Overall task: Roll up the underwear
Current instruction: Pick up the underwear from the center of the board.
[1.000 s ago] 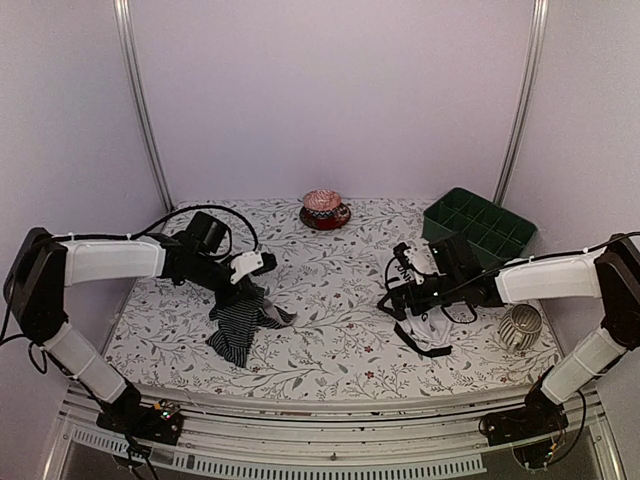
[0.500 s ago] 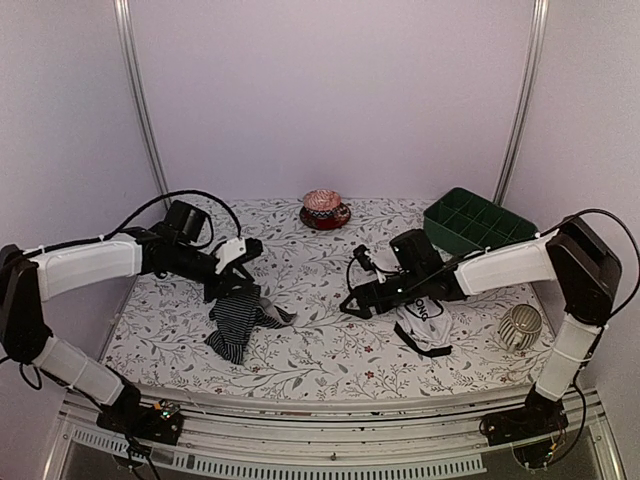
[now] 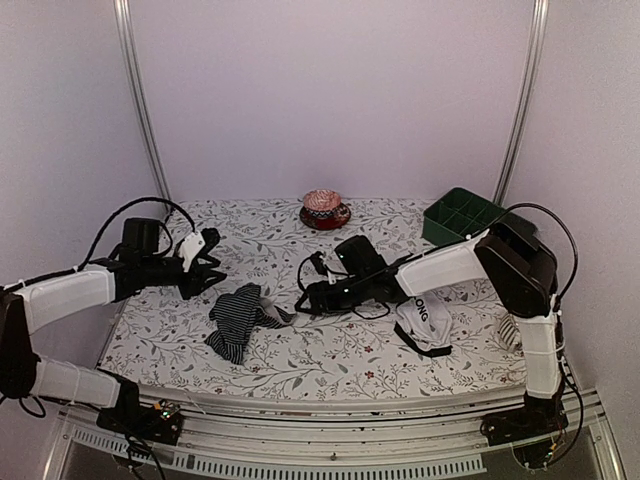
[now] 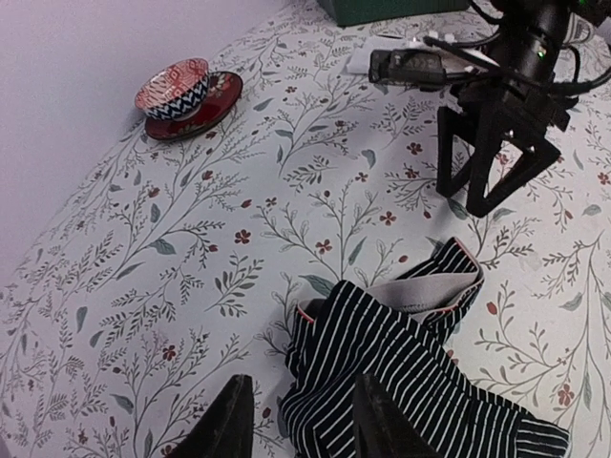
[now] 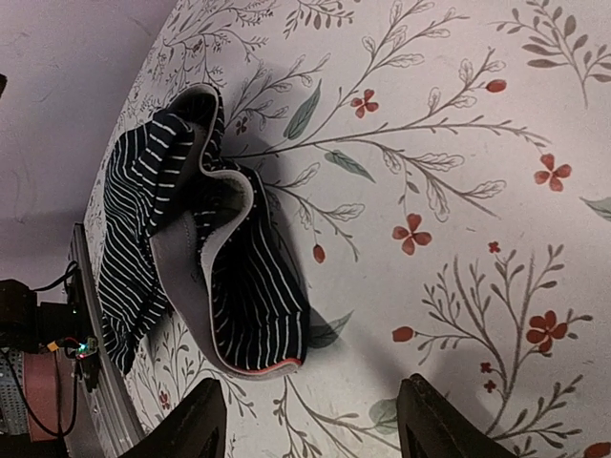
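Note:
The black striped underwear (image 3: pixel 240 318) lies crumpled on the floral table left of centre, its grey waistband turned up (image 4: pixel 420 296) (image 5: pixel 186 262). My left gripper (image 3: pixel 207 274) hovers up and to the left of it, open and holding nothing; in the left wrist view its gripper (image 4: pixel 301 425) has the cloth just ahead. The right gripper (image 3: pixel 305 298) has reached across to the cloth's right edge and stands open and empty, with the folded corner in front of that gripper (image 5: pixel 310 425). The white underwear (image 3: pixel 425 320) lies loose at the right, under the right arm.
A patterned bowl on a red saucer (image 3: pixel 323 208) (image 4: pixel 181 91) stands at the back centre. A green compartment tray (image 3: pixel 468 215) sits at the back right. The right gripper (image 4: pixel 496 157) shows as a black frame beyond the cloth in the left wrist view.
My left gripper let go of the striped underwear and drew back to the left. The right arm swung left from the white underwear to the striped one, its jaws narrowing.

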Robot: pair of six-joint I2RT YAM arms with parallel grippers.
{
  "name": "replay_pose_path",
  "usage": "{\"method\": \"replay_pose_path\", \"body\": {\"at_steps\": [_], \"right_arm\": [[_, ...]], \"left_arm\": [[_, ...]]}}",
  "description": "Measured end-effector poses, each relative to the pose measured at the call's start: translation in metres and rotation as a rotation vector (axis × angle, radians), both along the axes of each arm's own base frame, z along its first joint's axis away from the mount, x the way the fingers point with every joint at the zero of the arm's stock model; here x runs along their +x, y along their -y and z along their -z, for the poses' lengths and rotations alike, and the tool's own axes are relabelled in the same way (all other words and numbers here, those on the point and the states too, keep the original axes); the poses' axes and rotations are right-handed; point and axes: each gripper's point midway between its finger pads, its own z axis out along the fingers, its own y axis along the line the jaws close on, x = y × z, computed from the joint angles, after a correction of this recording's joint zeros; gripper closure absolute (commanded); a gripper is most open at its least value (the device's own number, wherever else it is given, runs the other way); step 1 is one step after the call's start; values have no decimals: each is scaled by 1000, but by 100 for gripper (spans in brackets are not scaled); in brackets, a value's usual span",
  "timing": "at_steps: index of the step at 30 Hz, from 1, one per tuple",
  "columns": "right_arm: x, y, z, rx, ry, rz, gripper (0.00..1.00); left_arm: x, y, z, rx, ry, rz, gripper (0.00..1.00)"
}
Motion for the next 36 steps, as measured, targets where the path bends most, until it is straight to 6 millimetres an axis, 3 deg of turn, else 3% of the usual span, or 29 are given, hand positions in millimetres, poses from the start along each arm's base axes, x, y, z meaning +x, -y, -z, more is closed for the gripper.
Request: {"method": "replay_pose_path", "body": {"at_steps": [5, 12, 22, 25, 36], "right_arm": [[-10, -16, 9, 2, -54, 14, 47], [-12, -26, 12, 10, -93, 54, 54], [-6, -39, 18, 19, -118, 71, 79], [-6, -39, 21, 18, -129, 74, 96], [-5, -44, 17, 41, -133, 62, 98]], "left_arm": [[5, -7, -21, -36, 125, -64, 58], [7, -12, -33, -63, 196, -106, 57], [7, -17, -45, -79, 269, -141, 56], [6, -18, -48, -83, 283, -146, 57], [7, -19, -51, -89, 300, -155, 56]]}}
